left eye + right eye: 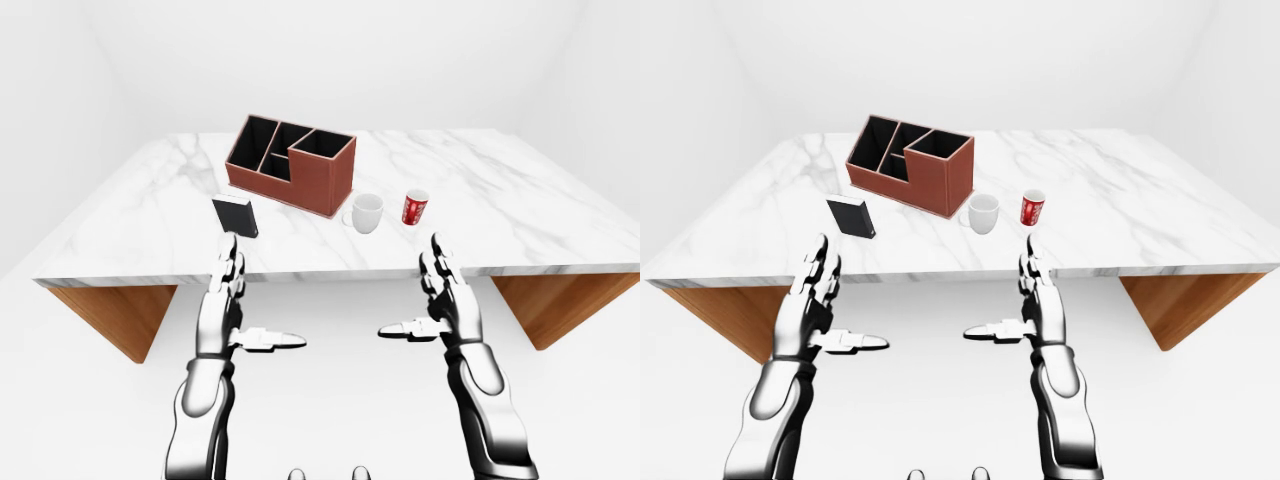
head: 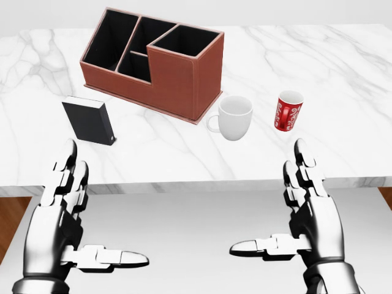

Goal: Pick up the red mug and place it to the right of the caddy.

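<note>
A red mug (image 2: 288, 111) with a white pattern stands upright on the marble table (image 2: 343, 79), right of a white mug (image 2: 233, 117). The brown caddy (image 2: 153, 61) with several black compartments sits at the upper left of the head view. My right hand (image 2: 282, 214) hovers open below the table's near edge, under the red mug and apart from it. My left hand (image 2: 86, 214) is open too, low at the left, holding nothing.
A black box (image 2: 89, 120) stands left of the caddy's near corner. The white mug sits between the caddy and the red mug. Wooden supports (image 1: 120, 315) show under the table's two ends.
</note>
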You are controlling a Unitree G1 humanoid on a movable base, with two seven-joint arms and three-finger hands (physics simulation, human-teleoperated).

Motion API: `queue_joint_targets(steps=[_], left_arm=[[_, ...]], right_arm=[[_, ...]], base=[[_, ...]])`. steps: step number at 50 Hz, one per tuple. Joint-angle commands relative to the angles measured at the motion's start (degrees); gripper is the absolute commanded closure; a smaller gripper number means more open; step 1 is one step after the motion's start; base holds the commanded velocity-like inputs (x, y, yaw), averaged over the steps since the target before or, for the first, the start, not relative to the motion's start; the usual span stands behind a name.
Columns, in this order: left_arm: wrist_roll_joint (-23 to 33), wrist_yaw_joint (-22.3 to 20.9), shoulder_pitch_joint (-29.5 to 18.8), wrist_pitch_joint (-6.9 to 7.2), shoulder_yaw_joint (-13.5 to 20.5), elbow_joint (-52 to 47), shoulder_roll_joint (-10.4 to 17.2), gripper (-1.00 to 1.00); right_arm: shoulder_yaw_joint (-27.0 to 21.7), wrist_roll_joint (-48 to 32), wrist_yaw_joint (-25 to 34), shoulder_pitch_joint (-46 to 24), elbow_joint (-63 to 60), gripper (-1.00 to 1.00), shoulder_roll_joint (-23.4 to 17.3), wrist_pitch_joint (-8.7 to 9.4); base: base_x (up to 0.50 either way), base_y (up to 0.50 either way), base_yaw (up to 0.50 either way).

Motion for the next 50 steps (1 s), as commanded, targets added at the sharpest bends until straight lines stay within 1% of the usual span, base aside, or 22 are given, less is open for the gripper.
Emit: queue_joint_targets(steps=[1, 9, 16, 22, 32, 36, 45, 50], left_arm=[[0.75, -0.7, 3.86, 0.0, -0.91, -12.06, -0.21, -1.0], [0.53, -1.27, 6.01, 0.0, -0.76, -19.63, -0.33, -1.0], [0.93, -1.38, 7.76, 0.0, -1.76, -25.33, -0.36, -1.0], [0.9, -1.52, 8.07, 0.0, -1.68, -25.52, -0.38, -1.0], [0.62, -1.8, 8.03, 0.0, -0.71, -27.61, -0.49, -1.0], [0.52, -1.94, 7.37, 0.0, 0.1, -25.71, -0.61, -1.0], [0.72, -2.06, 8.07, 0.0, -0.23, -28.31, -0.75, -1.0], [0.5, -2.25, 8.27, 0.0, 0.11, -28.38, -0.8, -1.0]], right_arm=[[-1.21, 1.29, 0.63, 3.41, -11.32, -1.0, 0.22, 0.0], [-1.86, 1.14, 0.64, 5.98, -20.06, -1.0, 0.84, 0.0], [-2.64, 1.62, 1.21, 7.91, -26.71, -1.0, 1.37, 0.0], [-3.15, 1.57, 1.54, 8.42, -29.22, -1.0, 1.77, 0.0], [-3.69, 1.8, 1.6, 8.1, -29.47, -1.0, 2.02, 0.0], [-3.67, 1.3, 1.5, 8.02, -28.8, -1.0, 1.97, 0.0], [-3.99, 0.52, 0.9, 7.48, -28.96, -1.0, 1.9, 0.0], [-4.39, 1.15, 0.73, 7.32, -29.45, -1.0, 2.03, 0.0]], base=[[0.0, 0.0, 0.0], [0.0, 0.0, 0.0], [0.0, 0.0, 0.0], [0.0, 0.0, 0.0], [0.0, 0.0, 0.0], [0.0, 0.0, 0.0], [0.0, 0.0, 0.0], [0.46, -0.01, 0.0]])
